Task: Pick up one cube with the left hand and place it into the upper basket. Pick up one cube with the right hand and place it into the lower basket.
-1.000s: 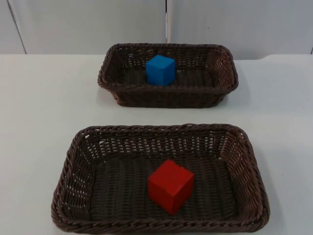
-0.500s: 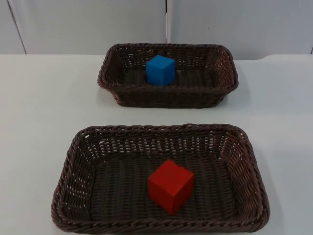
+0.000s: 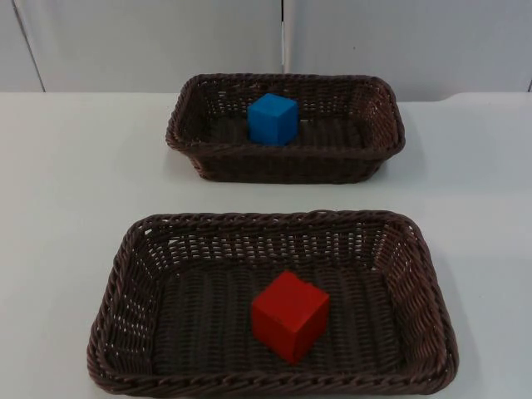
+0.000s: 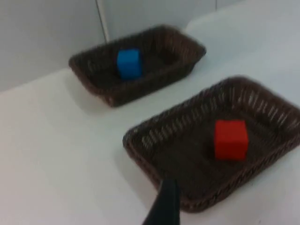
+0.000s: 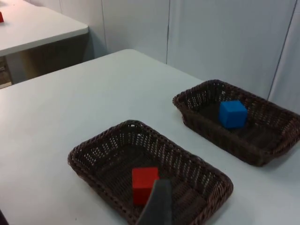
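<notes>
Whether the jaws of either gripper stood open or closed could not be told: one dark fingertip of the left gripper rose in the left wrist view, and one of the right gripper in the right wrist view. Neither gripper touched anything; both hung above the white surface, well back from the baskets, with nothing seen held between the jaws.

The lower basket, a dark brown wicker tray, lay at the near side of the surface in the top view. The left fingertip stood back from its near rim, and the right fingertip stood back from its near wall.

The upper basket, of the same weave, sat nearer the grey partition wall, well apart from the lower one, with bare surface between them.

The red cube rested on the floor of the lower basket, somewhat right of its middle and turned at an angle to the walls. It lay apart from the left fingertip, and apart from the right fingertip too.

The blue cube sat inside the upper basket, left of its middle, far from both grippers.
</notes>
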You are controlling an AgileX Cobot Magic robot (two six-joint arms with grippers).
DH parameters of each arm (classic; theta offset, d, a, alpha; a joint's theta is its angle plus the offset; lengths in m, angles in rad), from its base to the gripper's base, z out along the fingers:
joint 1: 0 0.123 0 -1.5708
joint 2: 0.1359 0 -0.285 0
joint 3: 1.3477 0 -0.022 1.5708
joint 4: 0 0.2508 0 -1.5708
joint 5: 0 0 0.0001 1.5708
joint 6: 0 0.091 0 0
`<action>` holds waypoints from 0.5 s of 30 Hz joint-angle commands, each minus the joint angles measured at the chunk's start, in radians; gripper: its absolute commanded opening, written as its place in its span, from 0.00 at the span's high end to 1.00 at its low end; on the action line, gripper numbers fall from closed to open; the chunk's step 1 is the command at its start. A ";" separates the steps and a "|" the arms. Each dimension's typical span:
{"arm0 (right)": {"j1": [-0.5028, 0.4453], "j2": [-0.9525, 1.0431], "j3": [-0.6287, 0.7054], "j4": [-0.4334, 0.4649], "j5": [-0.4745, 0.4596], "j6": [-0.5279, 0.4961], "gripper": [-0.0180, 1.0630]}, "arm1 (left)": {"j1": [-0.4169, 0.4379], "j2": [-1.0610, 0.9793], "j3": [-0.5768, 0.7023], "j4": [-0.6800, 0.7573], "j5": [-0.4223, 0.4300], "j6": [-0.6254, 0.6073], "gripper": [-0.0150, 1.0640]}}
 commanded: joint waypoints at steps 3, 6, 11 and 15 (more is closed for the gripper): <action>-0.001 -0.051 0.004 -0.001 0.051 0.004 0.32 | -0.004 -0.002 0.041 0.018 -0.030 -0.012 0.30; -0.001 -0.106 0.005 -0.001 0.099 0.006 0.32 | -0.004 -0.002 0.041 0.018 -0.030 -0.012 0.30; -0.001 -0.118 0.021 0.028 0.164 0.008 0.32 | -0.004 -0.002 0.041 0.020 -0.026 -0.034 0.30; -0.001 -0.118 0.061 0.075 0.160 -0.007 0.32 | -0.004 -0.002 0.043 0.018 -0.024 -0.050 0.30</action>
